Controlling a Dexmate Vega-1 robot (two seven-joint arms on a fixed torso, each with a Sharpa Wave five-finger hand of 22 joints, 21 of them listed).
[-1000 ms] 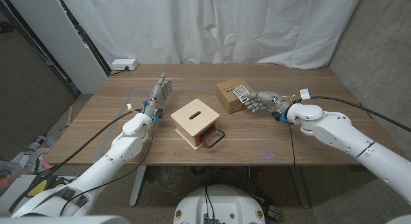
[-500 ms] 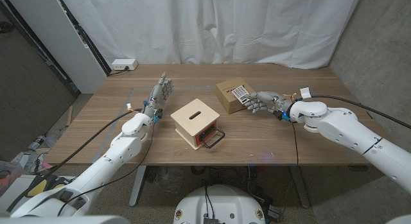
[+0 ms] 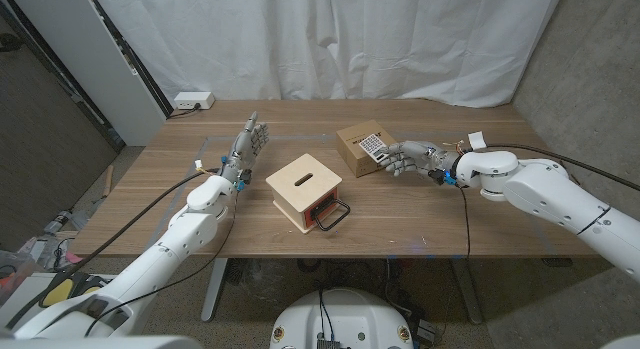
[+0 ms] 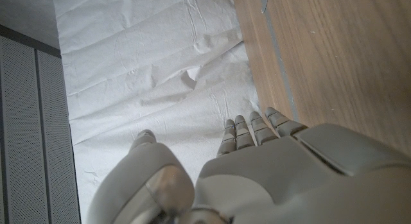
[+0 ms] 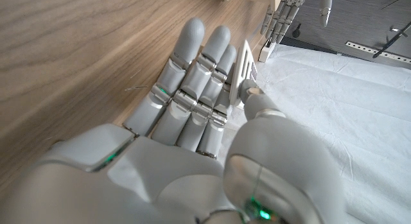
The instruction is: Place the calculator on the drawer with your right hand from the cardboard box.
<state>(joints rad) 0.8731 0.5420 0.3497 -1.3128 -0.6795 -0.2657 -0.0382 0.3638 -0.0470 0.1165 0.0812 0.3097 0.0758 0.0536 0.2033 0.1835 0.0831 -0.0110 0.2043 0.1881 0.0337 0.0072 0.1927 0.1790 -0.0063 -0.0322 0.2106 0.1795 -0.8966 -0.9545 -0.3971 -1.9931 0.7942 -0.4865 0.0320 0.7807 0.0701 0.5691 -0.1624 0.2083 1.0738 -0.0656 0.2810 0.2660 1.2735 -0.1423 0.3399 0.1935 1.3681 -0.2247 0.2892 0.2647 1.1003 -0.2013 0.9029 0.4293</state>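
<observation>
— Wooden bench [image 3: 200,219], from the left: what first?
— Left hand [image 3: 250,144] raised off the boards, fingers straight and apart, holding nothing; same seen in the wrist view [image 4: 257,179].
— Then, mid-bench?
— Pale wooden drawer [image 3: 305,191], slot on top, black handle on its near face.
— And further right?
— Cardboard box [image 3: 360,149], calculator [image 3: 372,145] tilted over its top, nowhere near the drawer yet.
— Held?
— Pinched by the right hand [image 3: 405,158]: thumb on the keypad side, fingers [image 5: 192,89] behind the calculator [image 5: 246,68].
</observation>
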